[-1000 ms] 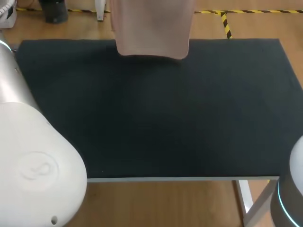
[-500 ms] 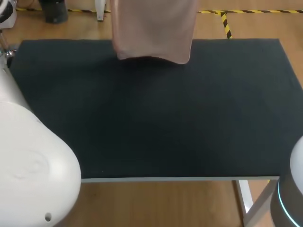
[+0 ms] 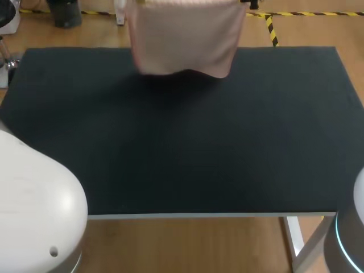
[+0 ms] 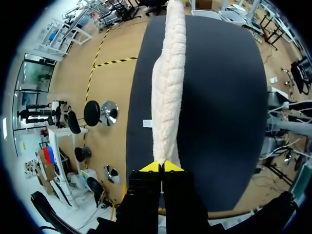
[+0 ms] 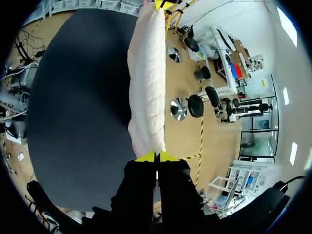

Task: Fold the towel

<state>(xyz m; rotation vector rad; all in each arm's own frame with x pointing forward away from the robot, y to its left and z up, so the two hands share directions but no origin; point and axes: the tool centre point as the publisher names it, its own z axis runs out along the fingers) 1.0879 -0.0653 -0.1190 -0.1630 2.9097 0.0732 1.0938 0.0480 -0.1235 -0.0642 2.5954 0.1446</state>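
A pale pink towel (image 3: 185,37) hangs in the air over the far edge of the black table (image 3: 187,148), its lower hem just above the tabletop. Its top edge is stretched between my two grippers. In the left wrist view my left gripper (image 4: 161,166) is shut on one top corner, and the towel (image 4: 168,83) runs straight ahead to the other gripper's yellow tips. In the right wrist view my right gripper (image 5: 156,157) is shut on the opposite corner of the towel (image 5: 146,78). In the head view only hints of the grippers show at the towel's top corners.
The white housing of my left arm (image 3: 34,210) fills the near left corner, and my right arm's base (image 3: 348,233) stands at the near right. The table's front edge (image 3: 210,215) runs across the near side.
The towel has come down and slightly nearer, so its top edge now shows and it looks wider. My left arm's housing has slid down and to the left.
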